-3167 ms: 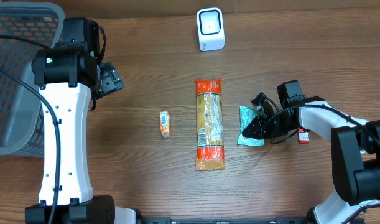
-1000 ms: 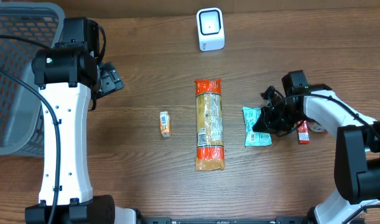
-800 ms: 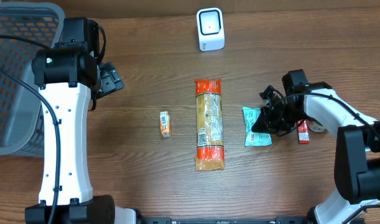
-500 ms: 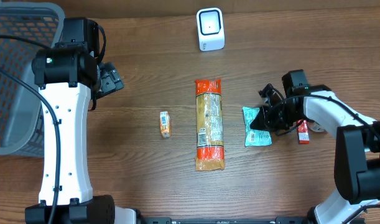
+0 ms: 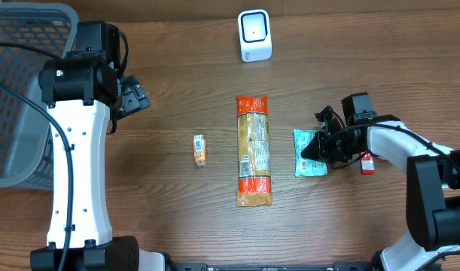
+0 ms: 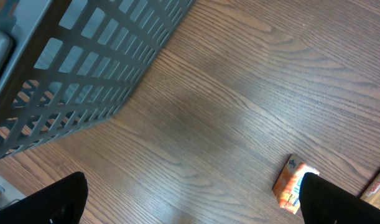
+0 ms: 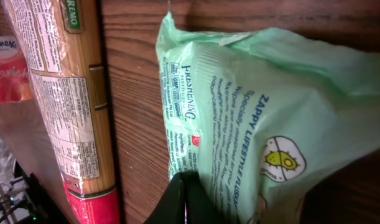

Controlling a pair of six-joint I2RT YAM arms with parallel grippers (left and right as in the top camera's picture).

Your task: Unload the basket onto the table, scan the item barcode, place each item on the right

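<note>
A pale green wipes packet (image 5: 310, 153) lies flat on the wood table, right of a long spaghetti pack (image 5: 254, 150). My right gripper (image 5: 318, 147) is shut, and its closed fingertips (image 7: 185, 199) press against the packet's (image 7: 270, 112) left lower edge; nothing shows between them. The white barcode scanner (image 5: 254, 35) stands at the back centre. My left gripper (image 6: 193, 208) hangs open high over the table's left part, empty, with a small orange box (image 6: 293, 183) on the table below it.
A grey mesh basket (image 5: 19, 90) fills the far left corner. The small orange box (image 5: 200, 150) lies left of the spaghetti pack (image 7: 59, 93). A small red packet (image 5: 367, 162) sits under the right arm, right of the green packet.
The right wrist has shifted slightly toward the table's front, its shut fingers staying at the green packet, which has barely moved. The left arm is still.
</note>
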